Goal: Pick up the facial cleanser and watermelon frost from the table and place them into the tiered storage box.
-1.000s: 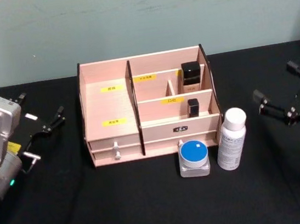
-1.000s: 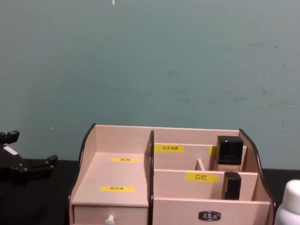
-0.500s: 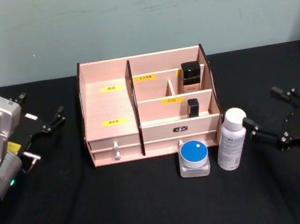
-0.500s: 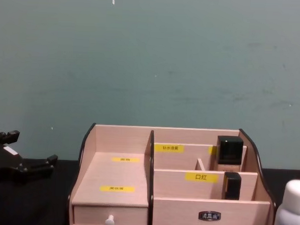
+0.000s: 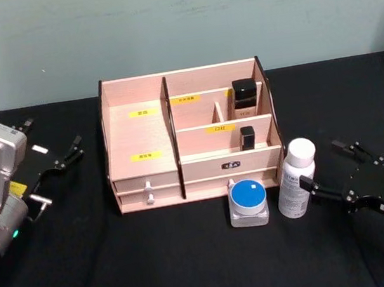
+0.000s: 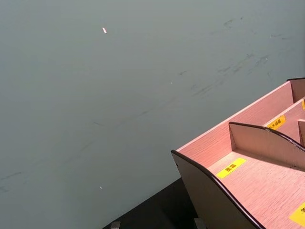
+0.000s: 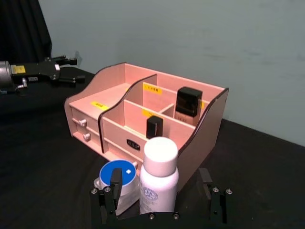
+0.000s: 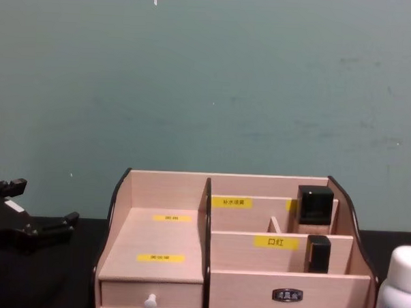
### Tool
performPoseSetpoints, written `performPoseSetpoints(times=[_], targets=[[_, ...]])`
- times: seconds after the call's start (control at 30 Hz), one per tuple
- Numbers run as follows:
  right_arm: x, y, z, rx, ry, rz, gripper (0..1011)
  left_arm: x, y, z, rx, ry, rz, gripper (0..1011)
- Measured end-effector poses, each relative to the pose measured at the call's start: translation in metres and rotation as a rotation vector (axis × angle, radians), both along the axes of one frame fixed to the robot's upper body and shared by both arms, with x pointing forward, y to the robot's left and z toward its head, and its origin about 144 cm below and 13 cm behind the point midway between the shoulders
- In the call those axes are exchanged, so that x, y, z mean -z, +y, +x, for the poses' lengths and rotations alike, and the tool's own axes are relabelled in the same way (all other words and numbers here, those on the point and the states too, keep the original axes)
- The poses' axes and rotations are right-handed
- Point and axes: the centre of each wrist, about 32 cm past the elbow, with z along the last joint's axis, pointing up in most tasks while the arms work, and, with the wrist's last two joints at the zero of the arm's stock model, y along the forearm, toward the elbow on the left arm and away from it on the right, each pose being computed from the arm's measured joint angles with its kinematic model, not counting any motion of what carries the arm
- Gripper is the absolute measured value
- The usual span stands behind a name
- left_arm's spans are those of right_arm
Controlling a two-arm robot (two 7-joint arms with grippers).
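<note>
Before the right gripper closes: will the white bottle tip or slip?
Tall, narrow and upright, the white bottle would probably tip if nudged near the cap. Its round, smooth-looking body may slip or twist in the open right gripper. It looks like stiff plastic; the fill level isn't visible.

Upright before storage box [image 5: 137, 133]: white bottle [image 5: 296, 179], blue-lidded jar [image 5: 248, 203].

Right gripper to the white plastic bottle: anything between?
Nothing. Head view shows only bare black table between the open right gripper and the white plastic bottle; the blue-lidded jar sits on its other side.
</note>
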Motion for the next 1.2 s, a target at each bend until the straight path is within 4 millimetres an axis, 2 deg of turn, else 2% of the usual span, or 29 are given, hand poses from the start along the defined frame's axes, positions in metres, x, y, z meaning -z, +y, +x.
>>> performPoseSetpoints(times=[0.7, 1.2], targets=[[0.023, 0.004, 0.013, 0.003, 0.049, -0.027, 1002, 0.000, 0.000, 0.000, 0.000, 0.000, 0.000, 1001], [0.026, 0.014, 0.028, -0.011, 0.034, -0.027, 1002, 0.000, 0.000, 0.000, 0.000, 0.000, 0.000, 1001]])
